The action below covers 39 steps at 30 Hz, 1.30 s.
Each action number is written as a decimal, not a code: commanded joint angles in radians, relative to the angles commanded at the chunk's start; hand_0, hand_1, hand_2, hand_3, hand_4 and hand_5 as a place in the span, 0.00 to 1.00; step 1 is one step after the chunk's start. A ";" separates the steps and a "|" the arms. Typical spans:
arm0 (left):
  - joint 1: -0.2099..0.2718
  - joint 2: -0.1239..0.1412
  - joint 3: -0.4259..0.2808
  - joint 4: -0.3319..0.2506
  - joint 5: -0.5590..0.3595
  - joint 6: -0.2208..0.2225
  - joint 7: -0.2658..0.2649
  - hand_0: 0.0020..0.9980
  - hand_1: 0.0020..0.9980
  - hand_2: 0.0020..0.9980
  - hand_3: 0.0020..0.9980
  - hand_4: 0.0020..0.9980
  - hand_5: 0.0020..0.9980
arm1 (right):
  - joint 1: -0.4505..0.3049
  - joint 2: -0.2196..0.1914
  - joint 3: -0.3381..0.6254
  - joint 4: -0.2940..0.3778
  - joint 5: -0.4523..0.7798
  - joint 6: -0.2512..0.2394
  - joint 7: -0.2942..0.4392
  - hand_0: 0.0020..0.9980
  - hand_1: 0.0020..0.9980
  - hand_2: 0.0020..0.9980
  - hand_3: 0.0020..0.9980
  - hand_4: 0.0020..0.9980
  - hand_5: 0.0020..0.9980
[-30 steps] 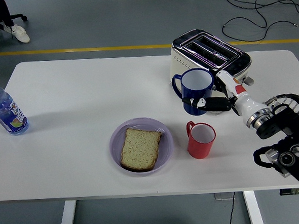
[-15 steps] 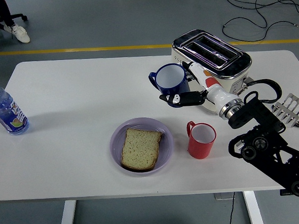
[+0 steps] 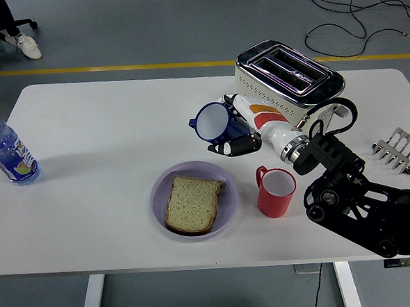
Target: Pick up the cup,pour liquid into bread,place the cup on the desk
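The right hand [image 3: 235, 134] has the blue cup [image 3: 213, 122] wrapped in its fingers [image 3: 234, 147], carried in the air over the middle of the table, and the cup is tipping: its mouth is turned toward the left edge and still partly up, handle pointing left. Whether anything is inside, I can't tell from up here.

Here's the relation that matters: the bread slice [image 3: 192, 204] lies in the lilac plate [image 3: 226, 209] toward the table's near edge, below and a touch left of the cup in the head view. The cup's long axis runs roughly right to left, so its lip is near the plate's far rim but not over the bread yet. I'd judge the hand needs to come further toward the near edge before the pour lands on the slice.

Against the earlier frames, the cup has travelled left, away from the toaster [image 3: 289, 79] at the far right, and has rolled from upright to this slant. A metal rack [image 3: 398, 150] is now uncovered near the right edge.

The red mug [image 3: 275, 191] sits just right of the plate, close under the forearm; a water bottle [image 3: 6, 151] stands at the left edge. No left arm in view.
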 joint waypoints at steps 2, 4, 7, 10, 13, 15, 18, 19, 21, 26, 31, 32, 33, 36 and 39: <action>0.000 0.000 -0.001 0.000 0.001 0.000 0.000 0.65 0.69 0.71 0.59 0.30 0.90 | 0.012 -0.002 -0.021 -0.005 -0.028 0.001 0.004 0.37 0.34 0.48 0.53 0.63 0.00; 0.000 0.000 -0.002 0.000 0.003 -0.001 0.000 0.65 0.69 0.71 0.59 0.30 0.90 | 0.023 -0.003 -0.039 -0.010 -0.071 0.001 0.008 0.37 0.34 0.48 0.53 0.63 0.00; 0.001 -0.001 -0.001 0.000 0.003 -0.001 -0.001 0.65 0.69 0.71 0.59 0.30 0.90 | 0.043 -0.006 -0.063 -0.026 -0.160 -0.009 0.021 0.37 0.34 0.48 0.53 0.63 0.00; 0.001 -0.001 0.000 0.000 0.004 -0.001 -0.001 0.65 0.69 0.71 0.59 0.30 0.89 | 0.067 -0.013 -0.094 -0.039 -0.259 -0.019 0.035 0.37 0.34 0.48 0.53 0.63 0.00; 0.001 -0.001 -0.001 0.000 0.005 -0.002 0.000 0.65 0.69 0.71 0.59 0.30 0.89 | 0.097 -0.020 -0.134 -0.049 -0.319 -0.008 0.022 0.37 0.34 0.48 0.53 0.63 0.00; 0.001 -0.001 0.000 0.000 0.004 -0.002 0.000 0.65 0.69 0.71 0.59 0.30 0.90 | 0.117 -0.025 -0.160 -0.057 -0.337 0.001 0.008 0.38 0.35 0.48 0.53 0.62 0.00; 0.000 -0.001 0.000 0.000 0.002 -0.002 0.000 0.65 0.69 0.71 0.59 0.30 0.90 | 0.154 -0.035 -0.216 -0.064 -0.360 0.012 -0.014 0.38 0.35 0.48 0.53 0.62 0.00; 0.000 0.000 0.002 0.000 0.000 -0.002 0.001 0.65 0.69 0.71 0.59 0.30 0.90 | 0.165 -0.038 -0.235 -0.064 -0.368 0.013 -0.020 0.38 0.35 0.48 0.53 0.62 0.00; 0.000 0.000 0.002 0.000 -0.001 -0.003 0.000 0.65 0.69 0.71 0.59 0.30 0.90 | 0.190 -0.044 -0.272 -0.065 -0.389 0.016 -0.038 0.38 0.36 0.48 0.54 0.61 0.00; 0.002 0.000 0.004 0.000 -0.003 -0.004 0.000 0.65 0.69 0.71 0.59 0.30 0.90 | 0.236 -0.046 -0.342 -0.075 -0.426 0.027 -0.098 0.39 0.38 0.50 0.54 0.60 0.00; 0.002 0.000 -0.001 0.000 0.005 -0.007 0.000 0.65 0.69 0.71 0.59 0.30 0.90 | 0.281 -0.039 -0.417 -0.083 -0.487 0.030 -0.163 0.39 0.38 0.50 0.54 0.60 0.00; 0.002 0.000 -0.001 0.000 0.006 -0.007 0.000 0.65 0.69 0.71 0.59 0.30 0.90 | 0.285 -0.038 -0.424 -0.083 -0.496 0.035 -0.171 0.39 0.40 0.52 0.54 0.60 0.00; 0.002 0.000 -0.001 0.000 0.006 -0.007 0.000 0.65 0.69 0.71 0.59 0.30 0.90 | 0.288 -0.036 -0.430 -0.081 -0.510 0.042 -0.182 0.39 0.40 0.52 0.54 0.60 0.00; 0.003 0.000 -0.002 0.000 0.005 -0.007 0.000 0.65 0.69 0.71 0.59 0.30 0.90 | 0.295 -0.032 -0.446 -0.073 -0.552 0.036 -0.201 0.39 0.40 0.52 0.54 0.60 0.00; 0.002 0.000 -0.002 0.000 0.005 -0.007 0.000 0.65 0.69 0.71 0.59 0.30 0.90 | 0.300 -0.027 -0.458 -0.069 -0.564 0.036 -0.211 0.39 0.41 0.52 0.54 0.60 0.00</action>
